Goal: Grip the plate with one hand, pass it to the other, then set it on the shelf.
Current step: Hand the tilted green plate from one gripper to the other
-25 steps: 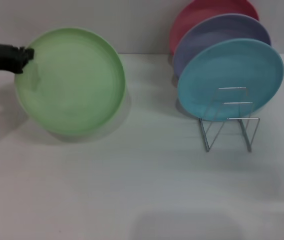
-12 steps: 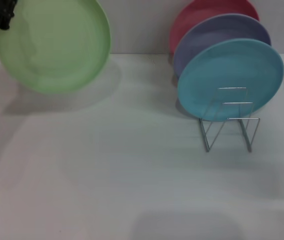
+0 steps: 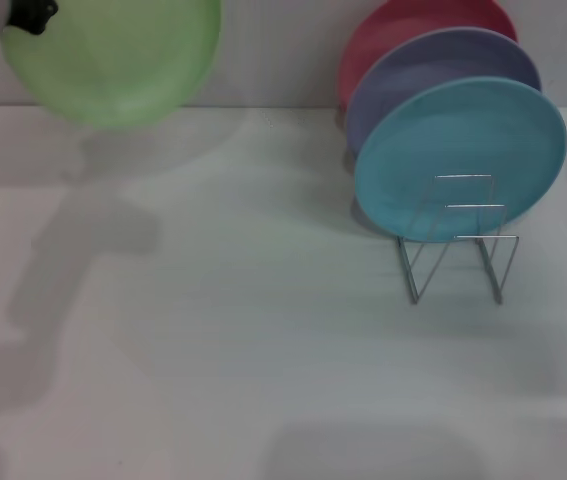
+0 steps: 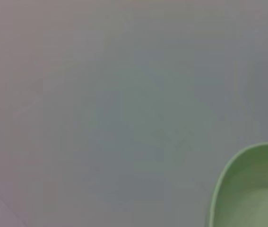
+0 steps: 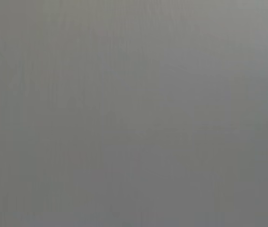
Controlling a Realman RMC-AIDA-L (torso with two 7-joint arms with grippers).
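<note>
The left hand (image 3: 31, 16) pinches the light green plate (image 3: 113, 60) by its rim, holding it clear above the table (image 3: 263, 380) at the far left, its face turned toward the camera. The shelf (image 3: 458, 240) stands well apart to the right, holding the turquoise plate (image 3: 460, 155). The right hand is out of view, so the pass calls for the plate to travel rightward.
</note>
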